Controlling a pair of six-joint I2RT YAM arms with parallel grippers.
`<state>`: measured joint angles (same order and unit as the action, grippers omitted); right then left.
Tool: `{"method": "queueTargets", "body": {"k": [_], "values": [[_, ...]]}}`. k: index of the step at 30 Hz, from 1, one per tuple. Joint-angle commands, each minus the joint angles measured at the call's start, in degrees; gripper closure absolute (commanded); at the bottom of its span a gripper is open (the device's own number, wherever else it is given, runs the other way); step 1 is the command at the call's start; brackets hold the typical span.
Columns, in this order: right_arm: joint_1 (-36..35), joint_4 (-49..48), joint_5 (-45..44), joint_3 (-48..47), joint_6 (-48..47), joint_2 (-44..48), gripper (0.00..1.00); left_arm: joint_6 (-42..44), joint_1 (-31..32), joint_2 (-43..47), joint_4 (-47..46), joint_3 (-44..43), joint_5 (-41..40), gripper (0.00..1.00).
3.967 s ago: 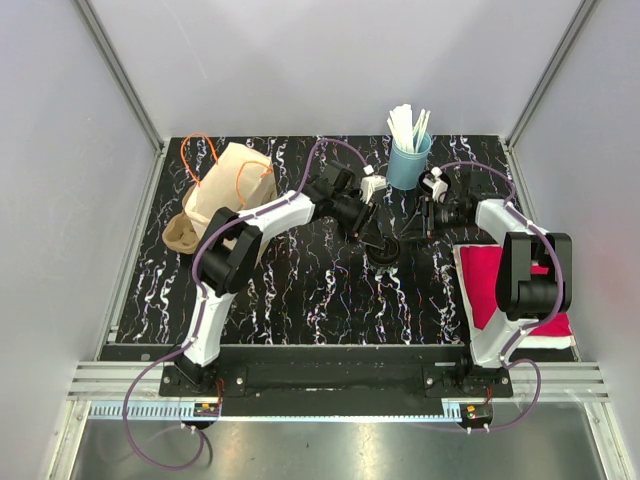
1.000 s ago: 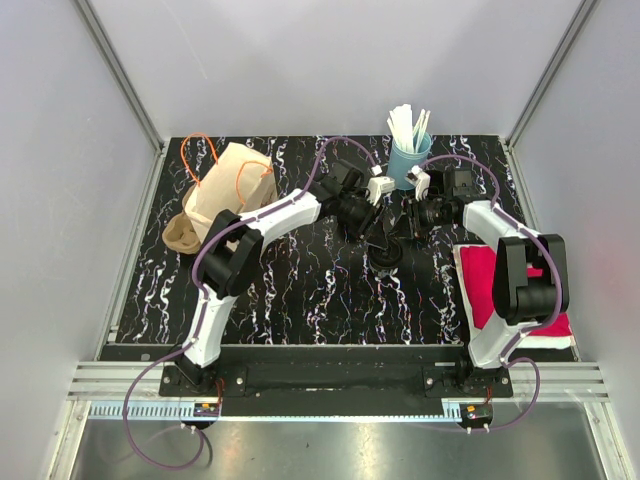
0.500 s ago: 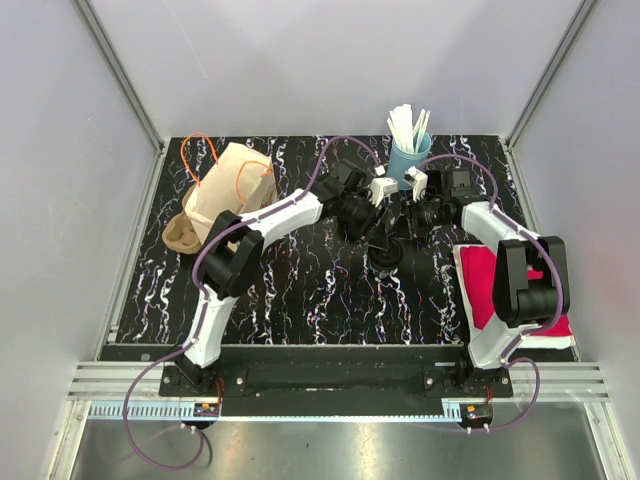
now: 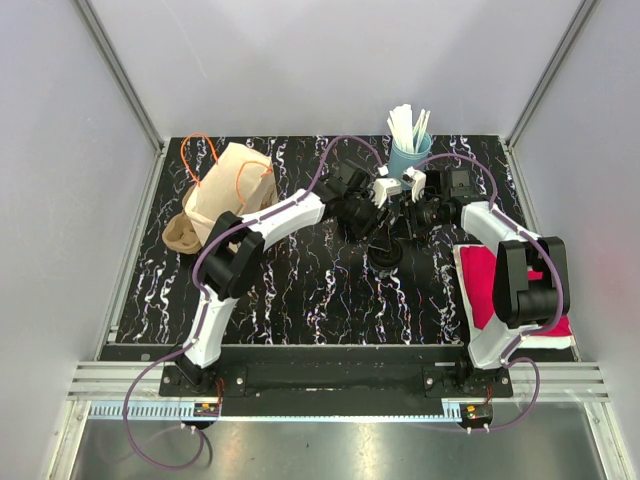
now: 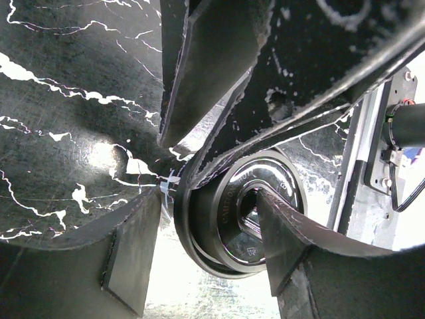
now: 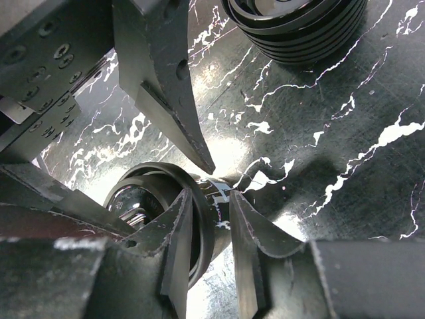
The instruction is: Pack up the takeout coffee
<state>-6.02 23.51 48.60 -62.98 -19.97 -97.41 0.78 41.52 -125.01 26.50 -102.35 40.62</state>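
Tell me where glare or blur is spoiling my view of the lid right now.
Left wrist: the lid is sharp, with glossy reflections on its top; glare off the table washes out the bottom edge. Right wrist: a bright reflection on the table just beside the lid. Top external: evenly lit, but the black lid hardly separates from the dark table.

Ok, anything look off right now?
No: the paper bag stands upright and open at the far left, partly over the cup carrier. Nothing looks spilled. The right fingers pinch the black lid by its rim.
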Motion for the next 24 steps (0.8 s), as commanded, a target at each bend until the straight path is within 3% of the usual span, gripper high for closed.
{"method": "queueTargets", "body": {"k": [1, 4, 8, 12, 24], "values": [[-2.8, 10.0, -14.7, 5.1, -5.3, -4.5, 0.67, 4.3, 1.7, -3.9, 5.3, 1.0, -8.2, 0.38], [-2.8, 10.1, -13.4, 4.3, -4.6, -3.0, 0.63, 4.4, 1.7, -3.8, 5.4, 1.1, -8.1, 0.39], [-2.7, 11.2, -10.9, 0.3, -2.6, 1.2, 0.48, 4.4, 1.8, -3.8, 5.3, 1.2, -8.1, 0.4], [-2.7, 11.9, -9.7, -3.5, 0.4, 3.4, 0.41, 4.3, 1.7, -3.8, 5.4, 1.0, -8.0, 0.41], [-1.5, 12.0, -10.8, -6.3, 3.8, 9.9, 0.32, 1.5, 0.5, -3.0, 5.0, -0.5, -6.8, 0.4]]}}
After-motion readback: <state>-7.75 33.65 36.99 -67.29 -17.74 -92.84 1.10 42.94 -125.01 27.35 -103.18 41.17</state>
